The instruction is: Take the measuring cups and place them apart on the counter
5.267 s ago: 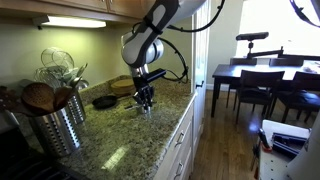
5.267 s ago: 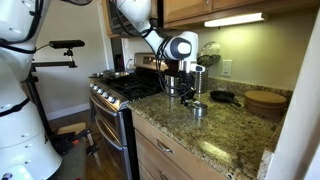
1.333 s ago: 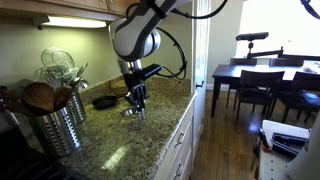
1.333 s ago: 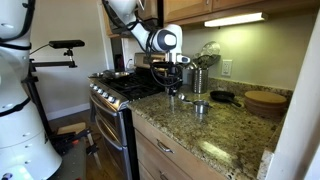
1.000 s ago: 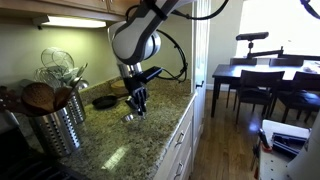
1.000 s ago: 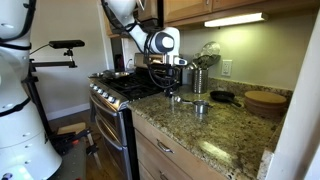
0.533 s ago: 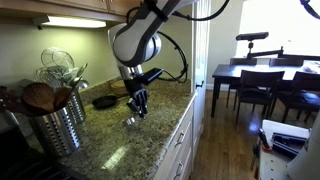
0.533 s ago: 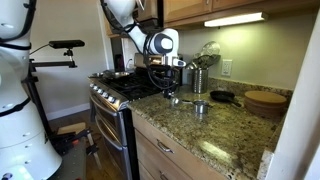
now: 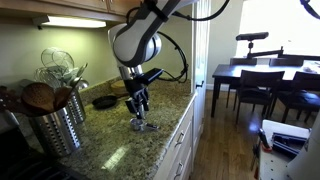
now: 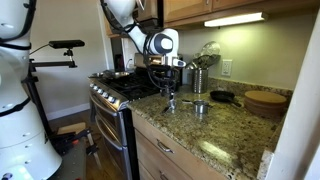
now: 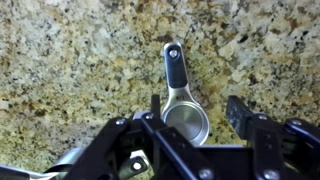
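A small shiny silver measuring cup (image 11: 187, 118) lies on the speckled granite counter (image 11: 70, 60), its flat handle pointing away from the wrist camera. My gripper (image 11: 197, 112) is open just above it, one finger on each side of the bowl, not touching it. The cup shows in both exterior views (image 9: 147, 126) (image 10: 170, 106) right under my gripper (image 9: 140, 108) (image 10: 170, 96). Another measuring cup (image 10: 197, 108) stands apart on the counter (image 10: 230, 130), further along. A shiny metal part shows at the lower left of the wrist view (image 11: 65, 160); I cannot tell what it is.
A ribbed steel utensil canister (image 9: 55, 125) stands on the counter (image 9: 110, 150). A black skillet (image 9: 105, 101) (image 10: 222, 97) lies behind my gripper. A stove (image 10: 120, 92) borders the counter. A round wooden item (image 10: 265, 100) sits further along. A dark dining table (image 9: 255, 72) stands beyond the counter edge.
My gripper moved along the counter carrying the cup low. The cup now lies on the granite and the jaws stand open around it.
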Controlling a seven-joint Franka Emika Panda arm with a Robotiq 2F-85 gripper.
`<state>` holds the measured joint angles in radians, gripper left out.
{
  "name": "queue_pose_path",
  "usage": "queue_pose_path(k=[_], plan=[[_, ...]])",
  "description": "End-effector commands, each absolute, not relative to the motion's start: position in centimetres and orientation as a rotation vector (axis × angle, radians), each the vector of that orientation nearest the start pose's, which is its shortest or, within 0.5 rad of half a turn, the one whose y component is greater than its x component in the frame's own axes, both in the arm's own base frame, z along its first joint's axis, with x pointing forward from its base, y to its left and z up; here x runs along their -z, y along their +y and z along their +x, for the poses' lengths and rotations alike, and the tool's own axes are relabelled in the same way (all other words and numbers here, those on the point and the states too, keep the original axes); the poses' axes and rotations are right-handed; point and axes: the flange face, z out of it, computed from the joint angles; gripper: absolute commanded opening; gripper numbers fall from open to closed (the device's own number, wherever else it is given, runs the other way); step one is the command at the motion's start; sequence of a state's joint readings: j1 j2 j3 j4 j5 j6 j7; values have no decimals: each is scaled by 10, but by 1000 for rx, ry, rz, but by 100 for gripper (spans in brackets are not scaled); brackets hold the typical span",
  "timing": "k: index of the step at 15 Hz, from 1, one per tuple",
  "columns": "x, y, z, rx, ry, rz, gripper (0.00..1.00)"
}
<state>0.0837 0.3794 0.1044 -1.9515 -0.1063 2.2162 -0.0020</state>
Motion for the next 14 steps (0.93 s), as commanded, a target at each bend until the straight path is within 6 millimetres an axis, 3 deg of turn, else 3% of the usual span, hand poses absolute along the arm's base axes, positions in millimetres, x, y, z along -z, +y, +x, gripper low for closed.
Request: queue_pose_path(k=[1, 6, 14], plan=[[-287, 100, 583, -148, -407, -3163, 98], [-300, 71, 589, -73, -340, -3206, 100], [-323, -13, 595, 102, -394, -3311, 100]])
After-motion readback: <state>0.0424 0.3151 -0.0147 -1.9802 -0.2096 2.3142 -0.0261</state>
